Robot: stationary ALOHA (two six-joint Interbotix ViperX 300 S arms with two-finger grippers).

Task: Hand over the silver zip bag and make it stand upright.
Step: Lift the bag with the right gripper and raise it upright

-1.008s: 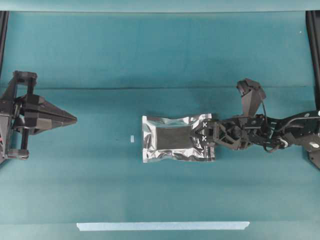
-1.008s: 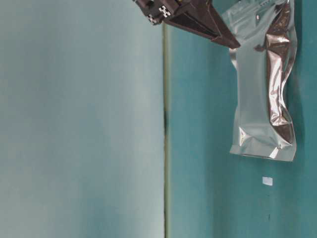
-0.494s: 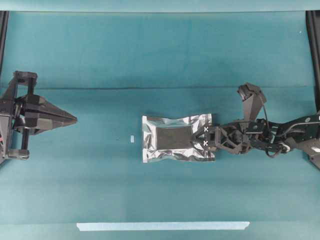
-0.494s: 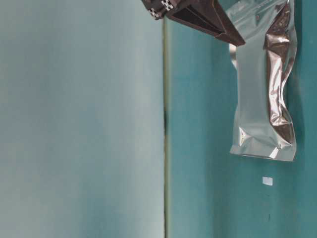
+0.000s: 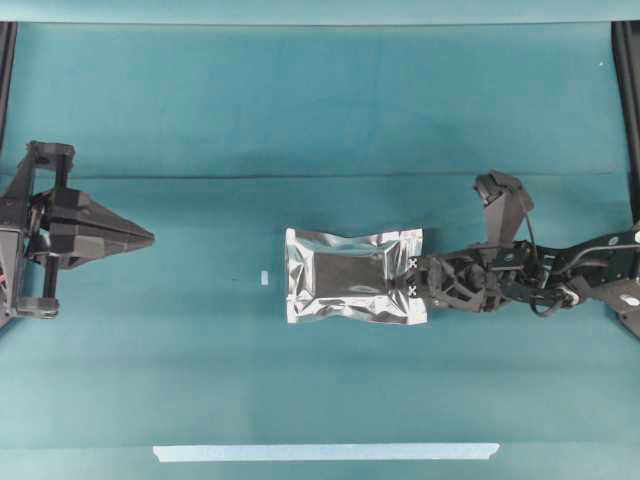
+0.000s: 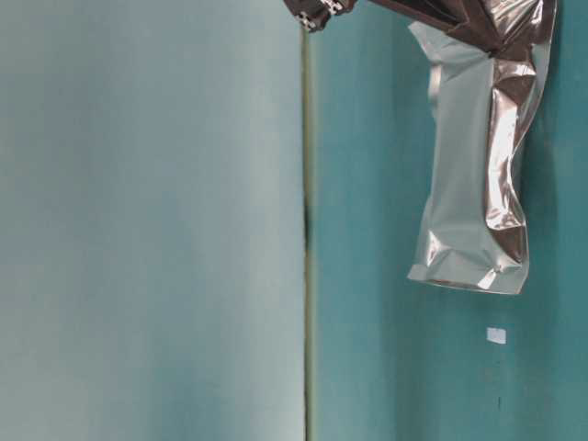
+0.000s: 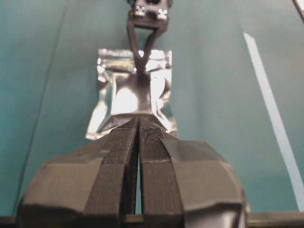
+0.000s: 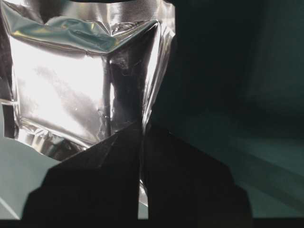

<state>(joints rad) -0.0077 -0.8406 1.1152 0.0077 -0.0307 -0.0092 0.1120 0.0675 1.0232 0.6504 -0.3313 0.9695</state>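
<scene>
Teal table (image 5: 320, 110) — silver zip bag (image 5: 352, 277) lengthwise left-right

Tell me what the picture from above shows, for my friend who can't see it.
The right gripper is shut on the right edge of the silver zip bag, lying mid-table on the teal cloth. The left gripper is shut, far left.

The silver zip bag (image 5: 354, 290) is shiny crinkled foil with a darker grey centre panel, lying on a teal surface (image 5: 320, 110) that bears a pale blue-white tape strip (image 5: 325, 452) and a tiny, seemingly white scrap (image 5: 264, 278), beside black arms.
</scene>
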